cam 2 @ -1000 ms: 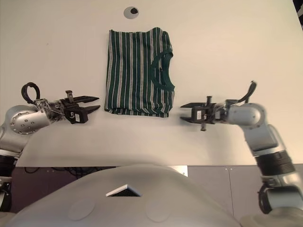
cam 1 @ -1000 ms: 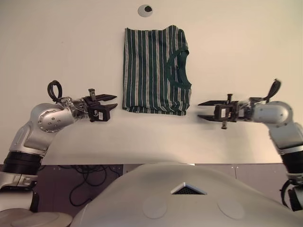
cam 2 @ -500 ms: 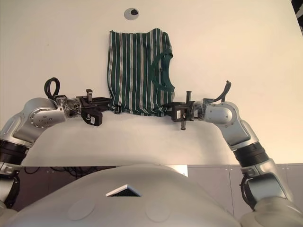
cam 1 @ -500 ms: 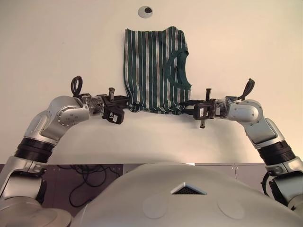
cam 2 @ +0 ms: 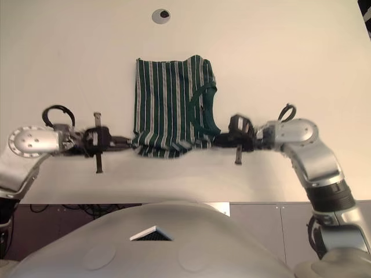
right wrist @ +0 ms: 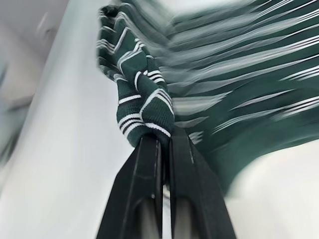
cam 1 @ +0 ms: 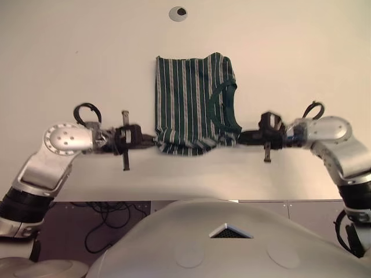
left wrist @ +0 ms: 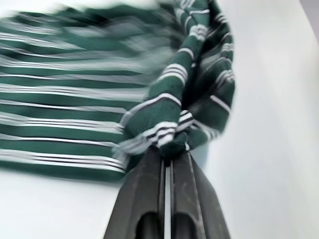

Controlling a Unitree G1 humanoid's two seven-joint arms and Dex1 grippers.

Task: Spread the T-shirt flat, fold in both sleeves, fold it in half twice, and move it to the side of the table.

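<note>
Closed tight on bunched fabric, the left gripper (cam 1: 154,139) pinches the near left corner of the folded, green-striped T-shirt (cam 1: 194,95). The right gripper (cam 1: 236,137) clamps the near right corner the same way. The shirt lies mid-table, its near hem bunched and curving between the two. Around it spreads the white table (cam 1: 290,63). A small round fitting (cam 1: 178,13) sits on it beyond the shirt.

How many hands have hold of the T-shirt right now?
2. The left hand pinches the near left corner of the T-shirt; the right hand pinches its near right corner.
</note>
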